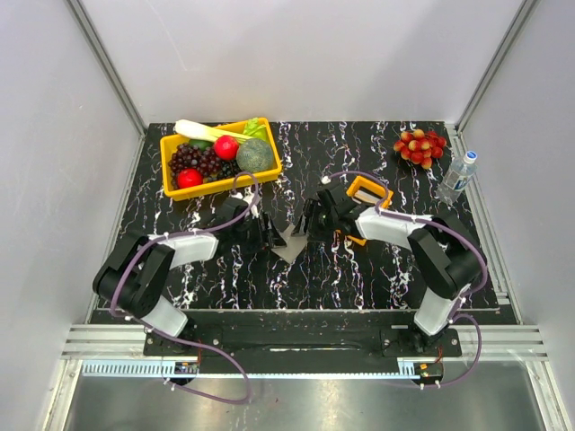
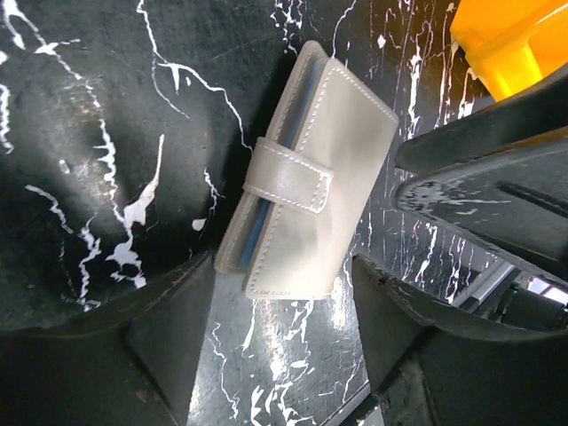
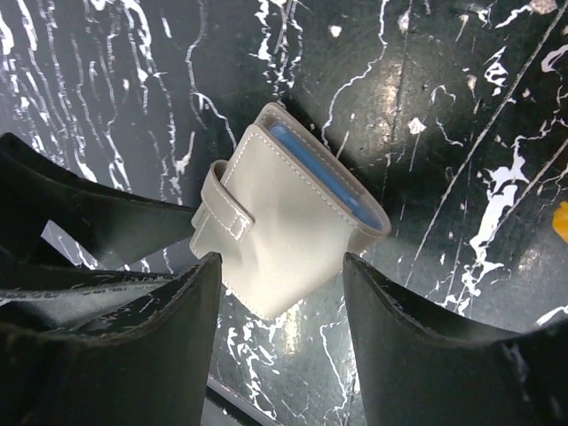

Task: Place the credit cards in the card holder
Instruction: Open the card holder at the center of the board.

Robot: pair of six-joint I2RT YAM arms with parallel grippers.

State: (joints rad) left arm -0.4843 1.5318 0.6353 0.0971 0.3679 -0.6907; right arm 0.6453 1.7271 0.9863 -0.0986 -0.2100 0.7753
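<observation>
Jaws spread, the left gripper [image 2: 282, 284] is being held low over a closed, taupe-grey stitched card holder [image 2: 311, 204], its strap fastened, lying flat at the middle of the black marbled desk [image 1: 359, 269]. The right gripper [image 3: 282, 266], equally spread, is being held over it from the opposite side. A small orange plastic tray [image 1: 367, 190] is being shown to the right of the card holder, by the right arm.

Yellow produce bin [image 1: 165, 166], red grapes [image 1: 420, 145] and water bottle [image 1: 457, 177] stand along the back.
</observation>
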